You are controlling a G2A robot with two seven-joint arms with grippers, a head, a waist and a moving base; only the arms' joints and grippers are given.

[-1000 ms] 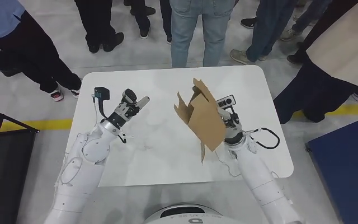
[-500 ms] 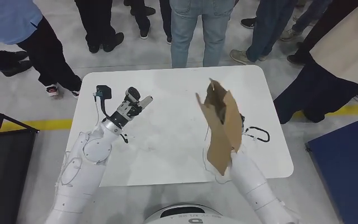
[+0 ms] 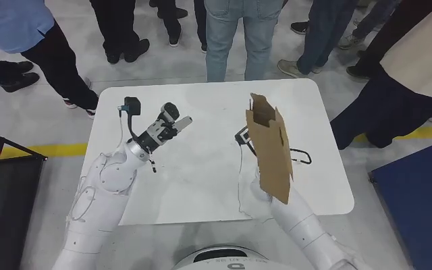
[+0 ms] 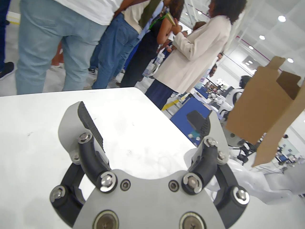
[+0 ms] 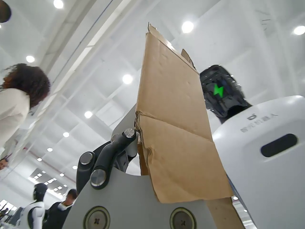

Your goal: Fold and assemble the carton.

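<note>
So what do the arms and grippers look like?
The left arm and right arm are white-shelled. The left gripper has a grey plate, black linkages and ribbed black pads; the right gripper shows the same plate and linkages. Each wrist carries a black camera and cable.

A white table (image 3: 202, 128) with rounded corners stands on a grey floor (image 3: 47, 128). On the left, a yellow line (image 3: 47, 149) runs across the floor. On the right lies a blue panel (image 3: 405, 202). Round lamps (image 5: 58, 3) shine in the white ceiling (image 5: 100, 5).
</note>
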